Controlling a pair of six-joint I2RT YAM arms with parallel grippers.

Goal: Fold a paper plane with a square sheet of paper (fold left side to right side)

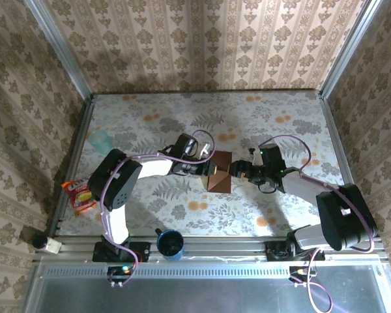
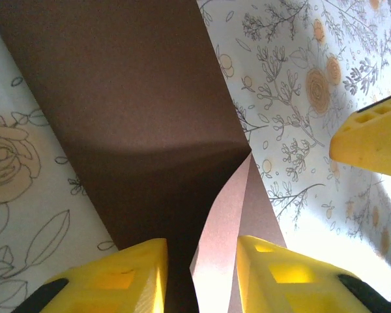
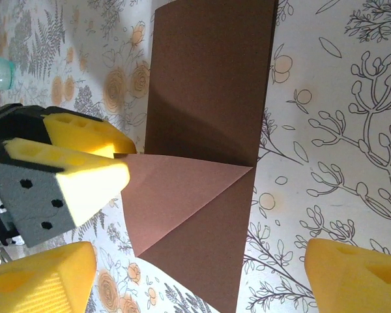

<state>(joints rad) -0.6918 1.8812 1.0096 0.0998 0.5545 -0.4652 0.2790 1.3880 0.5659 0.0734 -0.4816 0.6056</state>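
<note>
Paper first, from the top camera: the square sheet of paper (image 1: pixel 220 177), dark reddish-brown, lies folded near the middle of the flowered counter (image 1: pixel 150 120). It sits between the left pincer (image 1: pixel 204 169) and the right pincer (image 1: pixel 238 171), which reach it from either side.

From the left wrist camera, the sheet (image 2: pixel 137 98) lies flat and matte. A paler flap (image 2: pixel 225 222) rises from it between the yellow fingers (image 2: pixel 117 280). The left pincer (image 2: pixel 201 283) stands narrowly open around that flap, which lies close against one finger; no firm pinch can be made out.

From the right wrist camera, the sheet (image 3: pixel 212 85) is a long rectangle with one corner turned in as the paler, triangular flap (image 3: pixel 176 195). The flap's tip sits at the left pincer's fingers (image 3: pixel 85 140). The right pincer (image 3: pixel 199 283) gapes wide over the sheet's near end, holding nothing.
</note>
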